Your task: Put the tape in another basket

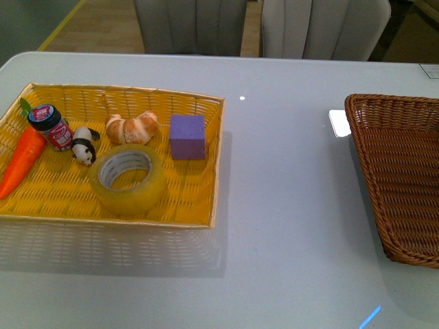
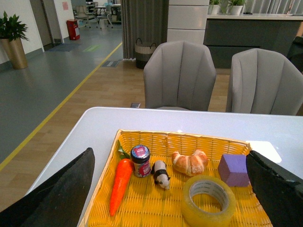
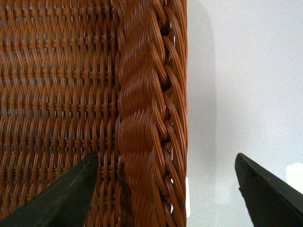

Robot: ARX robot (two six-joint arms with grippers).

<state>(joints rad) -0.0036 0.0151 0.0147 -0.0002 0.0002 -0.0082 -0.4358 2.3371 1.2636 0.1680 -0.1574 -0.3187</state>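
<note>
Front: translucent yellowish packing tape roll (image 1: 128, 179) lies flat in bright yellow woven tray (image 1: 103, 220), near side, left. Dark brown wicker basket (image 1: 398, 171) sits right.
Left wrist: my left claw (image 2: 169, 152) is spread wide, facing the tray.
Right wrist: my right claw (image 3: 166, 155) is apart over the basket rim.

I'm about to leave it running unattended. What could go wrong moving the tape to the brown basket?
The tape lies flat close to the panda and the purple block, so the open left tool closing on it might knock them. The brown basket is partly out of the front view with a raised rim; a low carry could catch that rim. The yellow tray looks light and might shift during the pick.
</note>
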